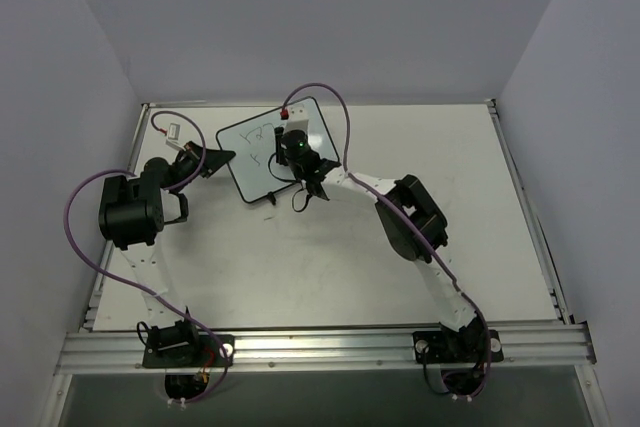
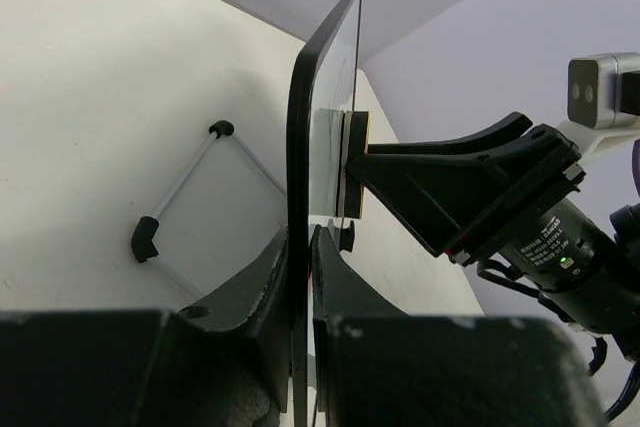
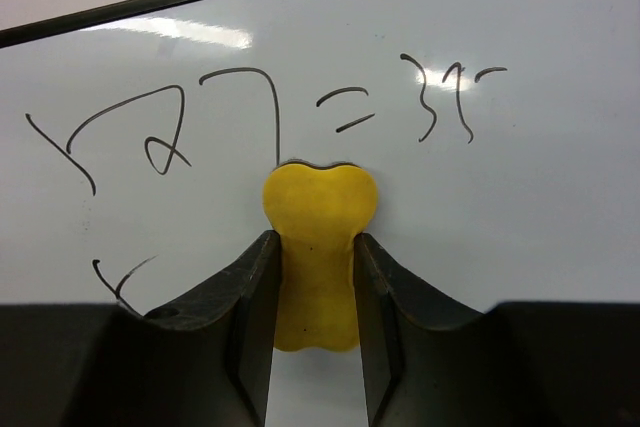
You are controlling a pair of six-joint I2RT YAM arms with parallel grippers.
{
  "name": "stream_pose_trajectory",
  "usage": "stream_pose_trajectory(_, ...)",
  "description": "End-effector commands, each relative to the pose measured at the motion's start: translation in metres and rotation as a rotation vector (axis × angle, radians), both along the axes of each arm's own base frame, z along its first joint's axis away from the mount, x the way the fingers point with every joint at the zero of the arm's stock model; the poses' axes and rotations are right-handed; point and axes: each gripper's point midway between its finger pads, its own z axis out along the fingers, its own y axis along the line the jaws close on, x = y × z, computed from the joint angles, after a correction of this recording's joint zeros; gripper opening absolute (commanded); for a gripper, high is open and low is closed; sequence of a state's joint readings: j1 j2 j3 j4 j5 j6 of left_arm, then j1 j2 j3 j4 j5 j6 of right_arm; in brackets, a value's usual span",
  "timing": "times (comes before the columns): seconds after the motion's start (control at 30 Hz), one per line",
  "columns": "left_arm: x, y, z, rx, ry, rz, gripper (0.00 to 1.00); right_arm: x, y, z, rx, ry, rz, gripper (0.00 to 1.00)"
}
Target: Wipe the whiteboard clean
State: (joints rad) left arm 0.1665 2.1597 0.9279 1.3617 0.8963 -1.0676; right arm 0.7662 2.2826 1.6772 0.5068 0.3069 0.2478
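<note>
The left gripper (image 2: 300, 267) clamps the black-framed white whiteboard (image 3: 520, 207) by its edge, the right gripper (image 3: 315, 257) grips the yellow bone-shaped eraser block (image 3: 318, 197); pressing hard may twist the whiteboard loose.

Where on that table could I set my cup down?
Bare tabletop lies right of the right arm, and between both arms, this side of the whiteboard. It is crowded at the back left, where the left gripper clamps the board and the right gripper holds a yellow eraser against it.
</note>
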Motion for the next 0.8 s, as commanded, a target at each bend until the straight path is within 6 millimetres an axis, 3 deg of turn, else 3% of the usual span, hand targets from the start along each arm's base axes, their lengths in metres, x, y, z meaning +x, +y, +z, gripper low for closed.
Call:
stream_pose_trajectory(0.0,-0.008,-0.008,0.041,0.068,-0.261,-0.019,0.02,-0.021,0.024,-0.018,-0.073,0.023,0.054,0.00)
stream_pose_trajectory(0.13,-0.008,-0.008,0.041,0.069,-0.262,-0.018,0.02,-0.042,0.057,-0.018,-0.058,0.018,0.131,0.00)
stream_pose_trajectory(0.43,-0.008,-0.009,0.040,0.071,-0.263,-0.023,0.02,-0.070,0.089,-0.024,-0.052,0.023,0.215,0.00)
stream_pose_trajectory(0.57,-0.008,-0.009,0.041,0.070,-0.264,-0.021,0.02,-0.064,0.084,-0.027,-0.065,0.028,0.192,0.00)
stream_pose_trajectory(0.77,-0.009,-0.009,0.041,0.072,-0.264,-0.023,0.02,-0.034,0.047,-0.029,-0.072,0.039,0.108,0.00)
